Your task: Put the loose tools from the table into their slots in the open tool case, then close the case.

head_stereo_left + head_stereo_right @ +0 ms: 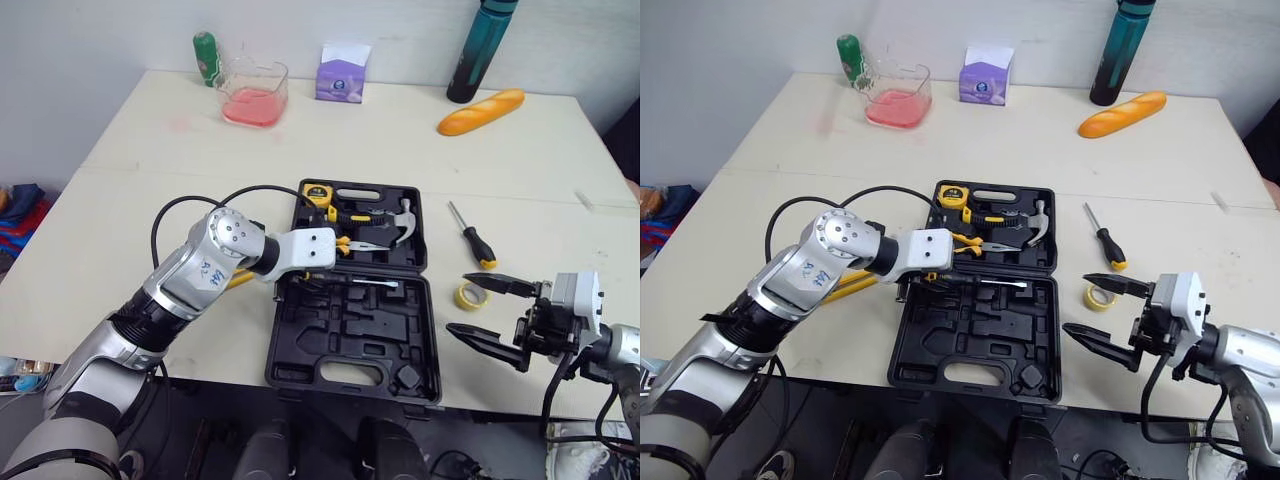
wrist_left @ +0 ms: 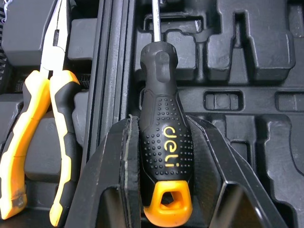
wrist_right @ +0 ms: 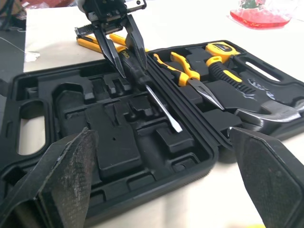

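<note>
The main risk here is a bad seating. The left pincer (image 2: pixel 160 123) holds the black-and-orange screwdriver (image 3: pixel 161 108) low over the near half of the tool case (image 1: pixel 300 340), in the centre of the frame, just beside the hinge ridge. The blade lies nearly parallel to that ridge. If it is let go askew, the tool would likely sit proud or drop into the wrong slot, and the lid would then not shut. The grip is also close to the butt end of the handle, so the long shaft could swing as it comes down.

The left pincer is clenched on that handle, its two fingers pressing the dotted rubber from both sides. Next to it, the yellow pliers (image 2: pixel 52 118) lie in the far half of the case.

The right pincer (image 1: pixel 457 303) hangs at the lower right of the frame, spread wide and holding nothing. The tape roll (image 1: pixel 468 295) on the counter (image 1: pixel 150 200) appears between its fingers, so a careless move might push the roll toward the counter's edge. A second screwdriver (image 1: pixel 472 235) lies loose just right of the case.
</note>
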`<state>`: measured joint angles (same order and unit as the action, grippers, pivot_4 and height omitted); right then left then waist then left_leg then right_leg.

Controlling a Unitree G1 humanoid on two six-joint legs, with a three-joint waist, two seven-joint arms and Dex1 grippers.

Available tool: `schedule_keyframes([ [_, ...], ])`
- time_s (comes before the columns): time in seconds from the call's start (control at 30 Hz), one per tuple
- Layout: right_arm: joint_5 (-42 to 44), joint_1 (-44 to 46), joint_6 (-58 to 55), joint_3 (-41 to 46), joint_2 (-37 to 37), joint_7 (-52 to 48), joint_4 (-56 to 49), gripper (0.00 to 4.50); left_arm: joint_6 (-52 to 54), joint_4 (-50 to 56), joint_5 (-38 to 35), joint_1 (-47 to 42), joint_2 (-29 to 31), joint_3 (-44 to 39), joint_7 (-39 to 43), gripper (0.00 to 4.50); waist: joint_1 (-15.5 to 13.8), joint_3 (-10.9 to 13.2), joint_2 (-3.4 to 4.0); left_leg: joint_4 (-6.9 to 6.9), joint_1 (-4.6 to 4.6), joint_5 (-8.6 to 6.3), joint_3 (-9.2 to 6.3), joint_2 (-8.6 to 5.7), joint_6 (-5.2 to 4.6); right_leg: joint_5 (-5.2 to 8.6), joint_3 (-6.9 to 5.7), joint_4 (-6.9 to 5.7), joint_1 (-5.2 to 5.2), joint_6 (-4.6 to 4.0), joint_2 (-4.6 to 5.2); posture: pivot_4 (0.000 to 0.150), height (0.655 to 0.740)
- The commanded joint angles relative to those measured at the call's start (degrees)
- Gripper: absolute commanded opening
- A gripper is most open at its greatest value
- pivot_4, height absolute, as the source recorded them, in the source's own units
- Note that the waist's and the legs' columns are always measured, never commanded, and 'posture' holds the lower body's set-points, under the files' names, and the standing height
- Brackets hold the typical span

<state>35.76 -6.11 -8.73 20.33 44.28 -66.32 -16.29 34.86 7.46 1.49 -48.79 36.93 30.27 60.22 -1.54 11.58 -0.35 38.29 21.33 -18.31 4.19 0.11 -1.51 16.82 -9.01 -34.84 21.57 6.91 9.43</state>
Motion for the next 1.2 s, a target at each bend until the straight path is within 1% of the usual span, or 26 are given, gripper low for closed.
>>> schedule_keyframes([
  [0.03,0.4,-0.5,1.5,1.4,-0.4,-0.4,-0.7,4.50,-1.1,0.2,1.5,-0.8,-0.1,-0.5,0.4,1.01,0.0,0.0,0.00,0.00,0.00,0.00,-0.01,0.00,0.00,0.00,0.00,-0.01,0.00,0.00,0.00,0.150,0.7400],
  [0.17,0.2,-0.6,2.0,1.2,-0.6,-0.5,-0.6,4.50,-1.9,0.1,1.9,-0.6,0.3,-0.4,1.9,1.01,0.0,0.0,0.00,0.01,0.00,0.00,-0.01,0.00,0.00,0.00,-0.01,-0.01,0.00,0.00,0.00,0.150,0.7400],
  [0.3,-0.1,-0.5,2.5,0.9,-0.7,-0.7,-0.1,4.50,-4.4,-0.6,3.9,-0.4,1.8,0.6,3.5,1.01,0.0,0.0,0.00,0.01,0.00,0.00,-0.02,0.00,0.00,0.00,-0.01,-0.01,-0.01,0.00,0.00,0.150,0.7400],
  [0.67,-1.0,-0.3,4.5,0.5,-1.1,-1.8,2.1,4.50,-8.1,-4.6,4.5,-0.4,-0.7,-1.0,3.3,1.01,0.0,0.0,0.00,0.04,-0.01,0.00,-0.03,-0.01,0.00,0.00,-0.02,-0.02,-0.04,0.00,0.01,0.150,0.7400],
  [1.0,-1.7,-2.6,7.7,1.4,-2.0,-3.8,4.2,4.50,-11.2,-7.5,4.2,-0.3,-2.8,-1.8,4.2,1.01,-0.2,0.0,0.00,0.15,0.00,0.00,-0.08,-0.02,-0.01,0.00,-0.05,-0.06,-0.08,0.00,0.02,0.150,0.7400],
  [1.07,-1.6,-3.2,8.3,1.7,-2.1,-3.9,4.5,4.50,-13.4,-7.9,3.1,-0.3,-3.4,-2.9,4.4,2.05,-0.2,0.0,0.00,0.16,-0.01,-0.01,-0.09,-0.02,-0.01,0.00,-0.06,-0.06,-0.10,0.01,0.02,0.150,0.7400],
  [1.1,-1.6,-3.3,8.4,1.6,-2.1,-3.9,4.5,4.50,-15.4,-8.5,3.0,-0.3,-4.0,-3.9,3.4,2.41,-0.2,0.0,0.00,0.20,0.02,-0.01,-0.10,-0.02,-0.02,0.00,-0.07,-0.06,-0.10,0.01,0.02,0.150,0.7400],
  [1.17,-1.5,-3.5,8.5,1.4,-2.0,-3.7,4.5,4.50,-18.8,-9.5,2.9,-0.5,-4.5,-5.1,2.4,3.37,-0.1,0.0,0.00,0.21,0.02,-0.01,-0.10,-0.01,-0.03,0.00,-0.07,-0.06,-0.10,0.01,0.03,0.150,0.7400],
  [1.2,-1.4,-3.6,8.4,1.2,-2.0,-3.7,4.4,4.50,-19.8,-9.3,1.7,-0.4,-4.6,-6.1,3.1,3.84,-0.1,0.0,0.00,0.22,0.03,-0.01,-0.11,-0.01,-0.02,0.00,-0.07,-0.07,-0.10,0.01,0.03,0.150,0.7400],
])
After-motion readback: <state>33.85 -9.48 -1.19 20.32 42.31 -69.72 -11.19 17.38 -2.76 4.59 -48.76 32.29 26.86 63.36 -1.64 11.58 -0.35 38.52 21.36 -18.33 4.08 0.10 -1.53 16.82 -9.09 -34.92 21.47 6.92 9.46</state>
